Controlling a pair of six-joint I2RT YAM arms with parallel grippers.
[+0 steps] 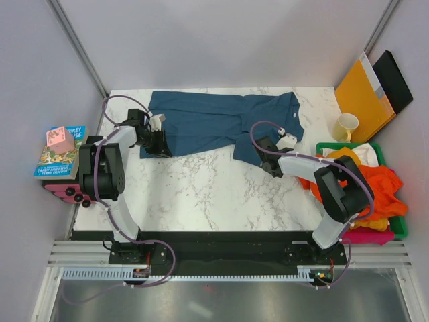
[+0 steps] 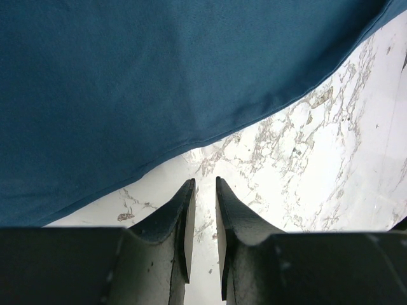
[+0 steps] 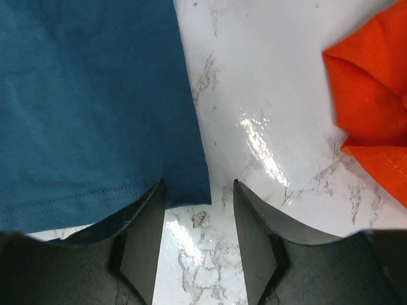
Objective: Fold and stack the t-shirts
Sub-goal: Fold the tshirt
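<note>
From above, your teal t-shirt (image 1: 214, 124) lies spread on the surface (image 1: 201, 194), with the left hand (image 1: 155, 137) and right hand (image 1: 268, 158) at its near corners, placed for a fold. In the left wrist view, that hand is nearly closed and empty, the hem just ahead. In the right wrist view, the hand is half-open and empty, with the shirt corner at one fingertip.

One teal t-shirt (image 1: 214, 124) is lying on the bench (image 1: 214, 194). Four more are showing in one green bin (image 1: 402, 225): a white tee, an orange tee (image 1: 375, 184), a yellow tee (image 1: 379, 223) and a pink tee (image 1: 369, 236). One mug (image 1: 346, 126) and one orange envelope (image 1: 362, 97) are standing beside it.
</note>
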